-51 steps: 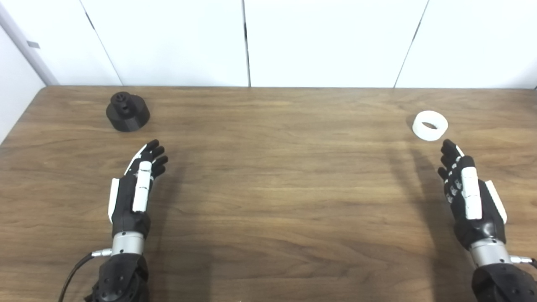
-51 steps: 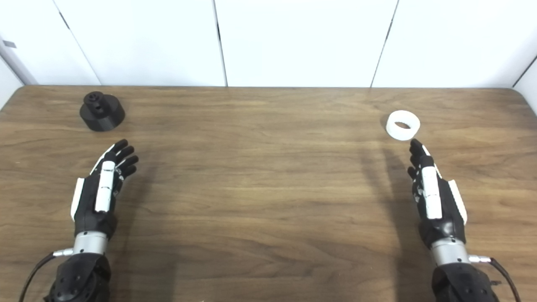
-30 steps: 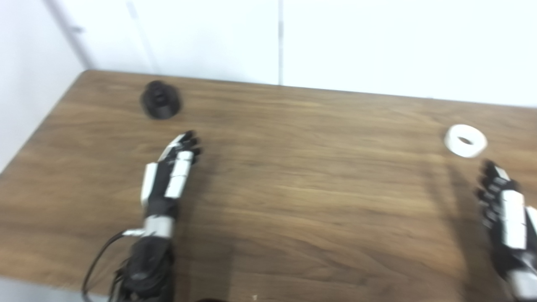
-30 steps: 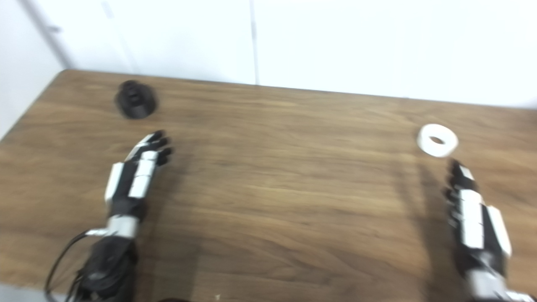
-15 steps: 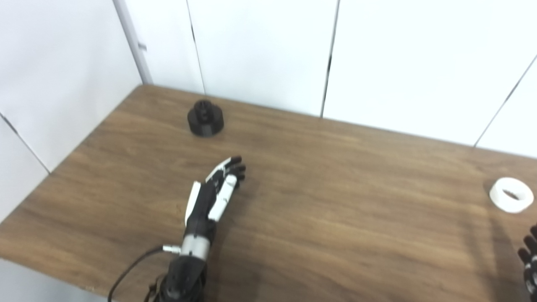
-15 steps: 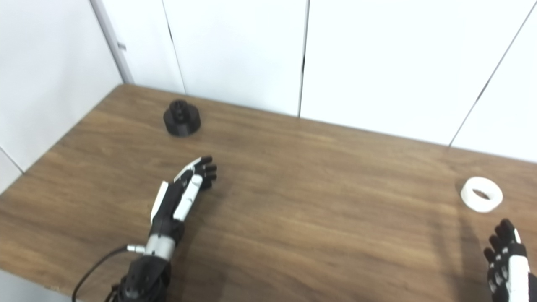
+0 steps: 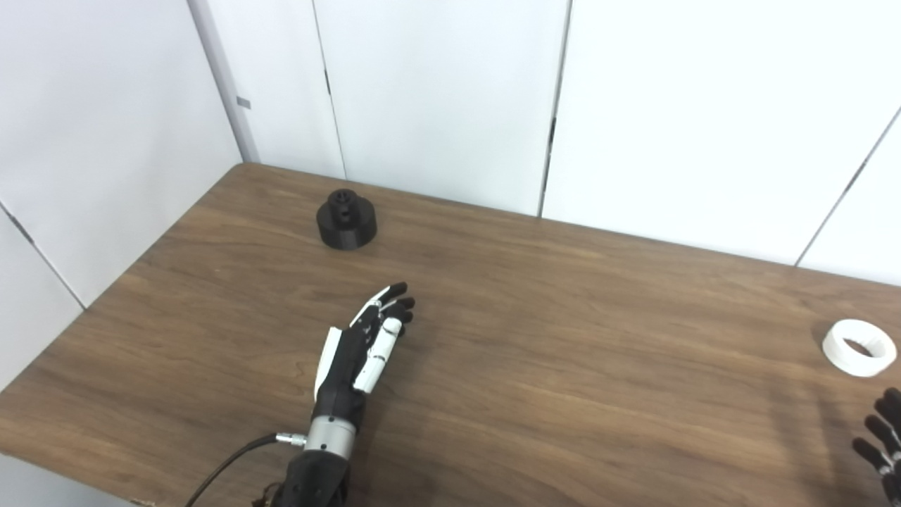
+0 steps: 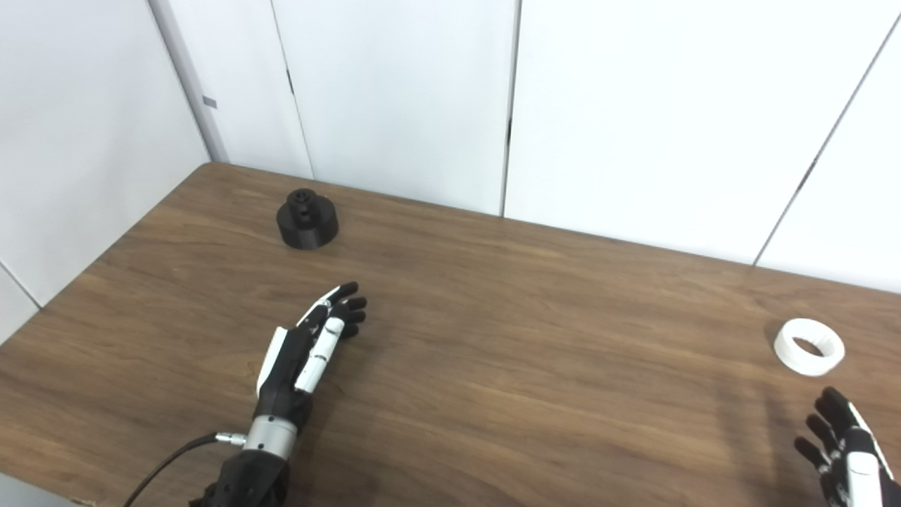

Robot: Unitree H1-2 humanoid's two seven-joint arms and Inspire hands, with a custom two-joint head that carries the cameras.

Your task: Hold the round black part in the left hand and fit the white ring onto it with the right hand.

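Note:
The round black part stands upright near the table's far left corner. My left hand lies open over the wood well short of it, fingers stretched toward it and holding nothing. The white ring lies flat at the far right of the table. My right hand shows only partly at the bottom right corner, fingers spread apart and empty, a short way in front of the ring.
The wooden table has its left edge and far left corner in view. White wall panels close off the back and the left side. A black cable trails from the left wrist.
The camera has swung to the left and upward, so the whole scene has shifted right and down. Both hands stay open over the table; the part and the ring have not moved.

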